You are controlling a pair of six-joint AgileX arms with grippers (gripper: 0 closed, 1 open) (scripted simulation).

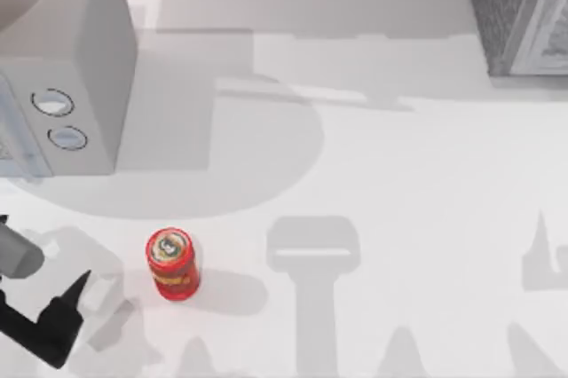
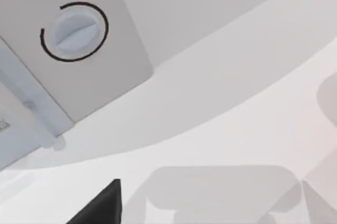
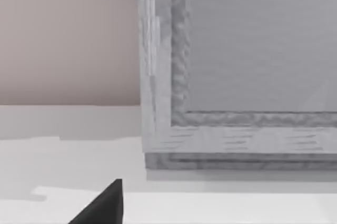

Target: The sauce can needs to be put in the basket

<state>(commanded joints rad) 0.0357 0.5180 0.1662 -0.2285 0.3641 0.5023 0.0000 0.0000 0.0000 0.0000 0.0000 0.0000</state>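
The sauce can point(image 1: 171, 263) is a small red cylinder with a yellow-orange band and a silvery top, standing upright on the white table toward the front left. My left gripper point(image 1: 75, 300) hovers at the front left corner, a short way left of the can and apart from it, open and holding nothing. One dark finger point(image 2: 102, 206) of it shows in the left wrist view. The grey textured basket point(image 1: 519, 14) stands at the back right corner. The right wrist view faces the basket's wall point(image 3: 237, 129) from close by, with one finger point(image 3: 102, 206) of my open right gripper off to one side.
A grey microwave point(image 1: 62, 67) with two round knobs point(image 2: 75, 30) stands at the back left, just behind my left gripper. A wide stretch of bare white table point(image 1: 399, 183) lies between the can and the basket. A pinkish wall point(image 3: 68, 34) runs behind the table.
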